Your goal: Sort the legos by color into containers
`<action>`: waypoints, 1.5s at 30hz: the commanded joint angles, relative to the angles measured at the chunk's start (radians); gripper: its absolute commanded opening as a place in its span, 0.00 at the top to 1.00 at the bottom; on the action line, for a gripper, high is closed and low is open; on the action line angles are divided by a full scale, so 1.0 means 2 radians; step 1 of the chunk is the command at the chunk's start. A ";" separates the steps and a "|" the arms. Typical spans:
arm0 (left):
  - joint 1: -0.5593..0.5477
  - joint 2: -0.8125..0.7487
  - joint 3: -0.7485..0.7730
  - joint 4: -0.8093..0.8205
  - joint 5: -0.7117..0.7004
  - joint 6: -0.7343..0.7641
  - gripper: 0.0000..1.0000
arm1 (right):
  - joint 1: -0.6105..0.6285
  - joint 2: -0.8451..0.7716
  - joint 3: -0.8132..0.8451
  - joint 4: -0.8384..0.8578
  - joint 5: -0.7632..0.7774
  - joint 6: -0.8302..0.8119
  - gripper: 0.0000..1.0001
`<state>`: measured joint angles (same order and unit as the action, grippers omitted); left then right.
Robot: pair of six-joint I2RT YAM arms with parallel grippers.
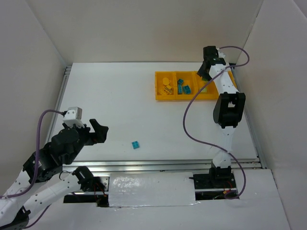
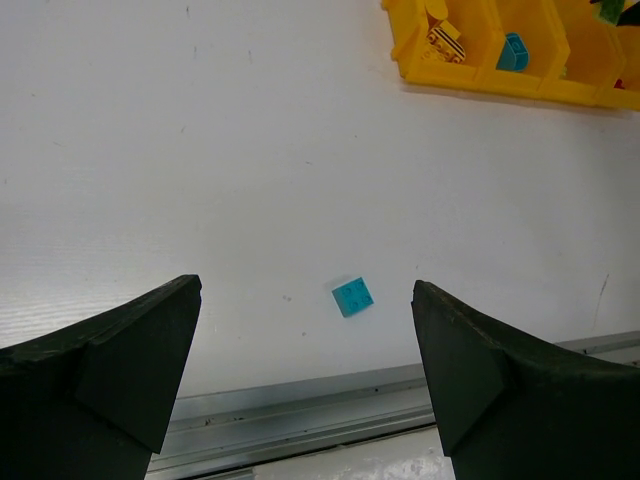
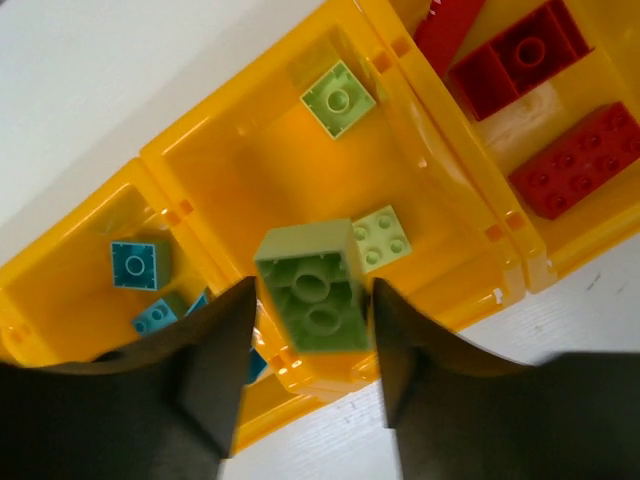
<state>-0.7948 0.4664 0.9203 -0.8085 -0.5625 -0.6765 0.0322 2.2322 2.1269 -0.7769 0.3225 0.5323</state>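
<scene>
Top external view: looks down into a stall of plain white walls (image 1: 144,28) closing off the left, far and right sides. Floored by a white desk (image 1: 144,115), matte and faintly scuffed, edged along the near side by an aluminium rail (image 1: 168,166). Bolted just below that rail, two arms trailing purple cables (image 1: 188,125): left arm (image 1: 62,143) folded low at the near left corner, right arm (image 1: 228,108) stretched out to the far right. Lying along the far right of the desk, a long yellow tray (image 1: 165,98) of four compartments in a row. Left wrist view: left claw (image 2: 305,290) spread wide and holding nothing, hovering above the desk, with a lone blue brick (image 2: 352,296) lying flat out beyond the gap between its fingers, well apart from the tray. Right wrist view: right claw (image 3: 312,300) gripping a light green brick (image 3: 310,275) by its two flanks, hanging over the edge of the tray's green compartment. Resting on the floor of that compartment, two smaller light green bricks (image 3: 340,97). In the compartment to one side, red bricks (image 3: 575,160); in the one to the other side, blue bricks (image 3: 134,264). Leftmost in the top view, yellow pieces (image 1: 165,81).
</scene>
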 commanded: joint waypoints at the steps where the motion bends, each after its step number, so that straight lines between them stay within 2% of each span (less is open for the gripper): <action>1: -0.002 0.012 -0.001 0.021 0.005 0.018 0.01 | -0.004 0.004 0.016 -0.016 -0.002 0.000 0.39; 2: -0.002 0.015 -0.001 0.022 0.006 0.018 0.00 | -0.004 0.004 0.016 -0.016 -0.002 0.000 0.34; 6: -0.002 0.026 0.001 0.021 0.007 0.019 0.00 | -0.002 -0.019 0.004 -0.009 -0.008 0.003 0.25; 9: -0.003 0.030 0.001 0.019 0.006 0.018 0.01 | 0.005 -0.056 -0.003 -0.013 -0.012 0.005 0.24; 11: -0.002 0.028 0.002 0.018 0.003 0.017 0.01 | 0.052 -0.113 -0.071 0.016 -0.004 -0.008 0.23; 12: -0.002 0.026 0.002 0.018 0.001 0.015 0.01 | 0.052 -0.136 -0.096 0.025 -0.003 -0.012 0.21; 14: -0.001 0.025 0.003 0.013 -0.010 0.011 0.01 | 0.107 -0.208 -0.153 0.052 -0.024 -0.028 0.16; 16: 0.000 0.021 0.006 0.004 -0.024 -0.001 0.01 | 0.180 -0.265 -0.227 0.072 -0.041 -0.041 0.11; 17: 0.001 0.021 0.008 -0.007 -0.038 -0.008 0.01 | 0.211 -0.279 -0.251 0.079 -0.038 -0.040 0.02; 18: 0.002 0.017 0.011 -0.011 -0.048 -0.020 0.01 | 0.243 -0.302 -0.302 0.096 -0.013 -0.027 0.00; 19: 0.002 0.014 0.011 -0.016 -0.055 -0.025 0.01 | 0.308 -0.311 -0.328 0.108 0.000 -0.019 0.00; 22: 0.003 0.008 0.015 -0.040 -0.093 -0.055 0.00 | 0.394 -0.315 -0.394 0.138 0.024 0.034 0.00; 23: 0.003 0.008 0.018 -0.048 -0.101 -0.064 0.01 | 0.441 -0.308 -0.401 0.142 0.026 0.044 0.00; 26: 0.004 0.009 0.025 -0.073 -0.124 -0.087 0.01 | 0.515 -0.255 -0.384 0.116 0.056 0.073 0.01; 29: 0.005 -0.003 0.021 -0.066 -0.119 -0.081 0.00 | 0.554 -0.193 -0.344 0.081 0.080 0.093 0.02; 32: 0.005 -0.015 0.018 -0.058 -0.111 -0.077 0.00 | 0.567 -0.151 -0.332 0.071 0.091 0.100 0.03; 35: 0.004 -0.025 0.015 -0.051 -0.105 -0.071 0.00 | 0.568 -0.152 -0.343 0.088 0.082 0.094 0.05; 42: 0.004 -0.021 0.014 -0.044 -0.096 -0.062 0.00 | 0.568 -0.137 -0.354 0.115 0.024 0.081 0.24; 45: 0.005 -0.017 0.013 -0.042 -0.093 -0.059 0.01 | 0.571 -0.134 -0.362 0.125 0.012 0.082 0.25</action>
<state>-0.7898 0.4217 0.9321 -0.9329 -0.7513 -0.8135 1.1683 1.9656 1.4063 -0.5762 0.3763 0.6903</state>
